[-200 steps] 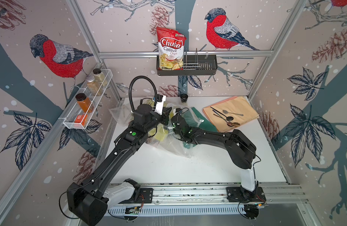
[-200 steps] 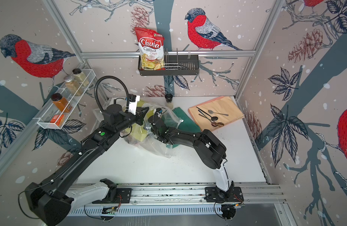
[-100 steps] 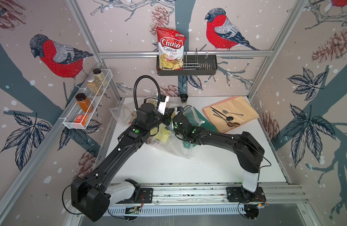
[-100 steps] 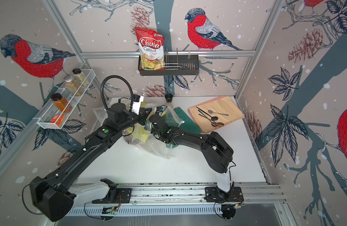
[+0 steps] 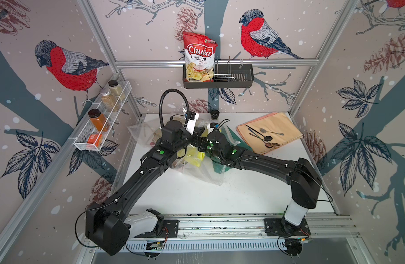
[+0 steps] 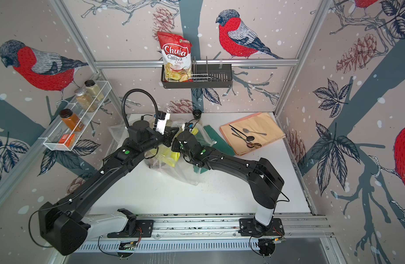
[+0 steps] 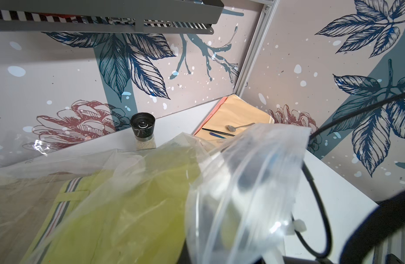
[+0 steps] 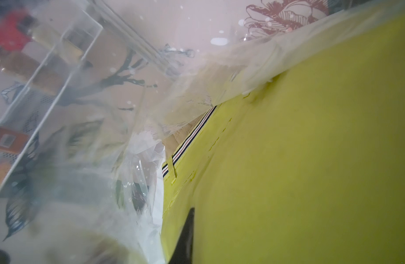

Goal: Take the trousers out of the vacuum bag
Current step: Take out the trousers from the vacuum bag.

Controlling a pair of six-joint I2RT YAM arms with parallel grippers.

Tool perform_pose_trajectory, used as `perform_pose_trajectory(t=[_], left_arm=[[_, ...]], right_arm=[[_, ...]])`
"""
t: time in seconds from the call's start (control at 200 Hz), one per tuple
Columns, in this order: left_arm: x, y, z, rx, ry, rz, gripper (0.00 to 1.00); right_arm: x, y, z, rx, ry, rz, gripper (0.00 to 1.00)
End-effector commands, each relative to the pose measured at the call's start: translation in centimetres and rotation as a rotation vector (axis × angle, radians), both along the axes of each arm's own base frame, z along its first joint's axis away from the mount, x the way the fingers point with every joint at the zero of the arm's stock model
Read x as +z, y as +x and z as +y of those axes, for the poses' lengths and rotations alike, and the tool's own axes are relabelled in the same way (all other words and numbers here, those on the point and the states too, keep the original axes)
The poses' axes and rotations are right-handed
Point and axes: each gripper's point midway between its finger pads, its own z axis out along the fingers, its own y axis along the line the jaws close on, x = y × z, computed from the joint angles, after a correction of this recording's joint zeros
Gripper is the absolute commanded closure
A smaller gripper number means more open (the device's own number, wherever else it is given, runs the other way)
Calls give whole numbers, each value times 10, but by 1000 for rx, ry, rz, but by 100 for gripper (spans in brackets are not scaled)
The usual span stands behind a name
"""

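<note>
Right claw point(image 5: 201, 147): inside the mouth of the vacuum bag point(image 5: 203, 174), one dark finger point(image 8: 187, 230) laid flat on the yellow trousers point(image 8: 311, 160). The second finger is hidden, but I judge the claw clamped on that cloth. Left claw point(image 5: 199, 134): jaws together, close against my right one, with clear film gathered up to it, so I take it to be pinching the bag's edge to hold the mouth up. Contents: the yellow pair, striped waistband showing, sits within the film, and a khaki pair point(image 7: 16, 205) lies beside it, also inside. Darker cloth shows lower in the bag, which I cannot sort. A teal green pair point(image 6: 219, 140) lies on the table point(image 5: 197, 201) under my right arm; whether it is wholly free of film I cannot tell. Progress, by my reckoning: early to middling, with one pair perhaps out, one in hand, the rest to fetch. Surroundings: a peach cloth point(image 5: 277, 128) bearing spoons point(image 5: 266, 139) just beyond the teal pair; a small black-lidded jar point(image 7: 143, 128) at the back wall behind the bag; a chips bag point(image 5: 199, 59) in a wall basket point(image 5: 240, 80); a wire rack point(image 5: 91, 137) of spice jars on the left wall. Obstacles: slack film draped over the cloth, and my two wrists crowding one opening.
</note>
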Motion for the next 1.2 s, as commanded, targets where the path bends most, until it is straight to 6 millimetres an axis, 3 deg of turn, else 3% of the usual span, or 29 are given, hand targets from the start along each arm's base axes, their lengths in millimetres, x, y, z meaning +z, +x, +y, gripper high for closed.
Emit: perform_pose_trajectory(t=[0.0, 0.395, 0.775, 1.191], left_arm=[[6, 3, -5, -15, -28, -23, 100], [-3, 9, -8, -15, -24, -7, 100], [-8, 13, -11, -19, -12, 5, 100], [-28, 27, -12, 9, 15, 32, 100]], right_arm=[[38, 4, -4, -16, 64, -89, 100], [81, -14, -34, -7, 56, -143, 100], [98, -26, -62, -20, 62, -159, 100], [156, -47, -90, -12, 103, -218, 100]])
